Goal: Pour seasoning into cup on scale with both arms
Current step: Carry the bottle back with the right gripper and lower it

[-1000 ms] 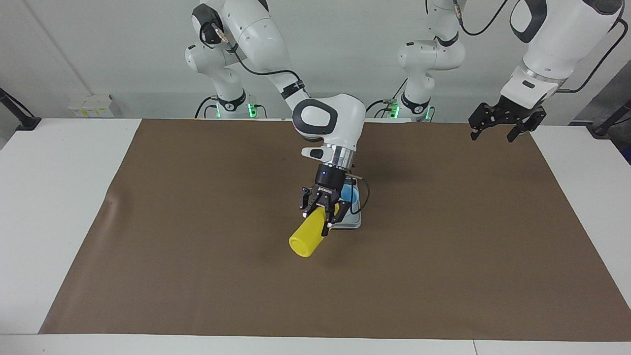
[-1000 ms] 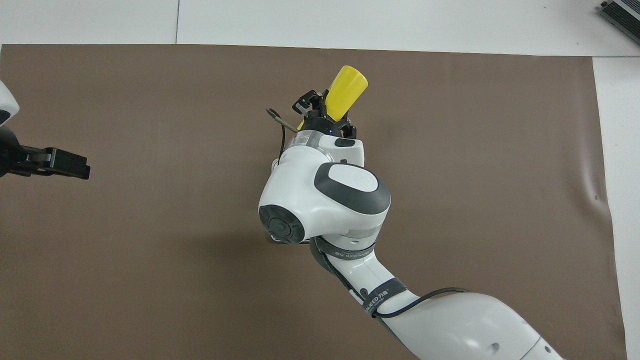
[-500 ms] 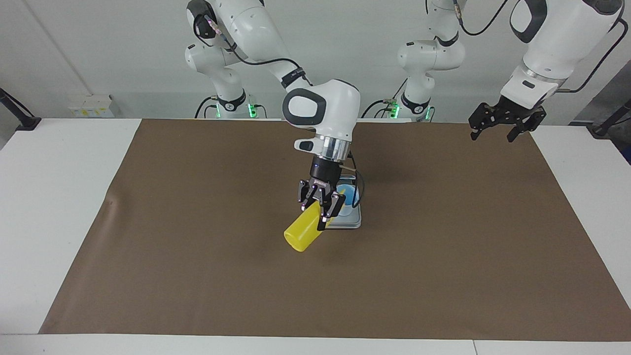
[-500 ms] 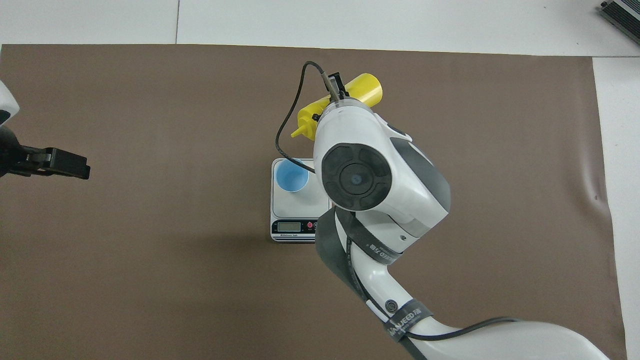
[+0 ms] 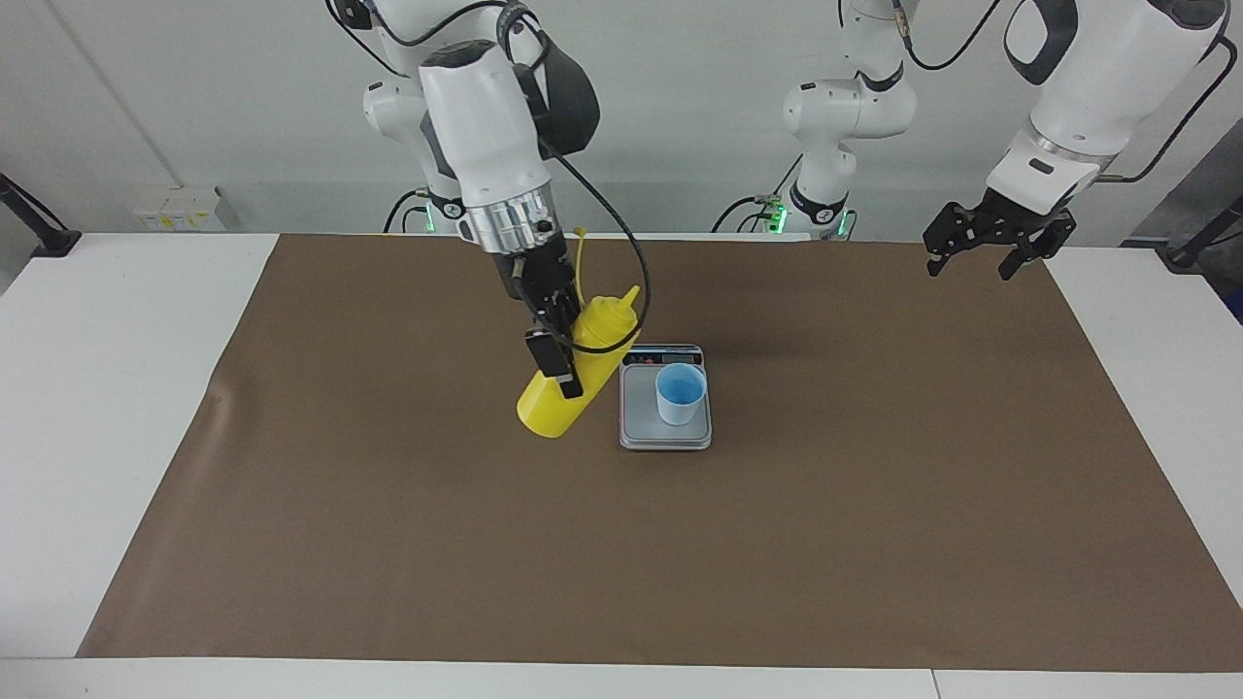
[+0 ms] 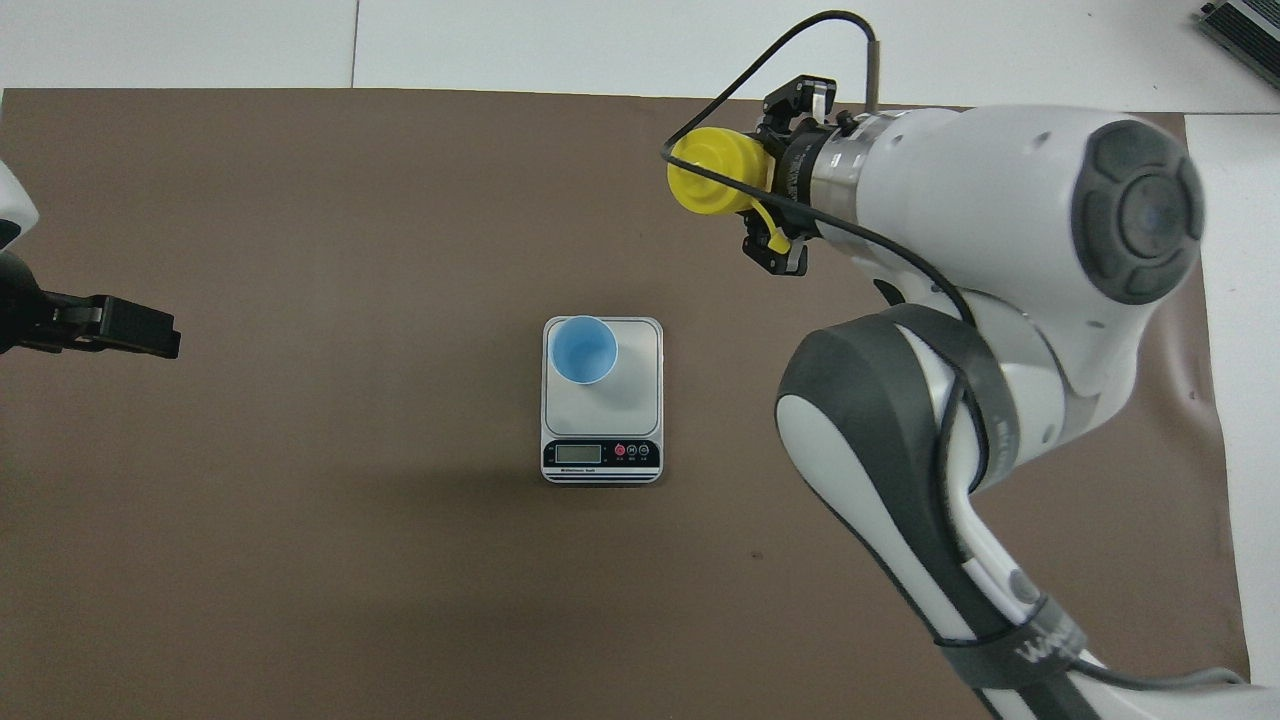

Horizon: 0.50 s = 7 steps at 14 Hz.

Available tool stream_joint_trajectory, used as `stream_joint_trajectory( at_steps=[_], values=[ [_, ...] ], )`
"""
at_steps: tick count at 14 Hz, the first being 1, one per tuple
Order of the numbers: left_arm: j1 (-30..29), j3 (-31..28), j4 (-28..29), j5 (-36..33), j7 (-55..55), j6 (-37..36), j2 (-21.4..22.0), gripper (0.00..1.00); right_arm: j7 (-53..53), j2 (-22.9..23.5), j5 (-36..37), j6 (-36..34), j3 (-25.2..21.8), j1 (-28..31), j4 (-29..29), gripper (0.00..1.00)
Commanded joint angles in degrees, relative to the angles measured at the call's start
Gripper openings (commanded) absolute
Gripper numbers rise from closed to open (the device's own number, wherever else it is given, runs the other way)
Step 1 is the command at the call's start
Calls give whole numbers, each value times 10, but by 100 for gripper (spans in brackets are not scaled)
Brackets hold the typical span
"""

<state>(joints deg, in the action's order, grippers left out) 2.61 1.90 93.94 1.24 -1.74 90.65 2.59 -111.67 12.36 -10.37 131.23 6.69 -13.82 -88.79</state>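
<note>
While two white jointed robot arms work at the table, one bright yellow plastic squeeze bottle (image 5: 573, 364), one small pale-blue tapered cup (image 5: 680, 393) and one flat silver-grey kitchen scale (image 5: 665, 432) are in view. On the facing view's clock face, the right gripper (image 5: 555, 361) just left of centre clamps the tilted bottle in the air over the brown mat (image 5: 388, 505), nozzle up, beside the scale. Centrally, the cup stands upright on the scale. At two o'clock the left gripper (image 5: 976, 260) waits with fingers spread, holding nothing. One brown mat covers one white table (image 5: 97, 388); pale walls enclose the room.
</note>
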Motion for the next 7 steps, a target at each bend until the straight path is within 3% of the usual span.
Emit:
stream_joint_trajectory(
  at_steps=[1,5,7],
  values=[
    [-5,1,17,5,-1,4,15,100,7,-21,-100,-24,10,40,-23,0],
    [-5,1,17,5,-1,4,15,100,25,-37,-208,-66,10,100,-51,0],
    [-5,2,17,5,-1,4,15,100,100,-60,-263,-66,10,133,-100,0]
  ],
)
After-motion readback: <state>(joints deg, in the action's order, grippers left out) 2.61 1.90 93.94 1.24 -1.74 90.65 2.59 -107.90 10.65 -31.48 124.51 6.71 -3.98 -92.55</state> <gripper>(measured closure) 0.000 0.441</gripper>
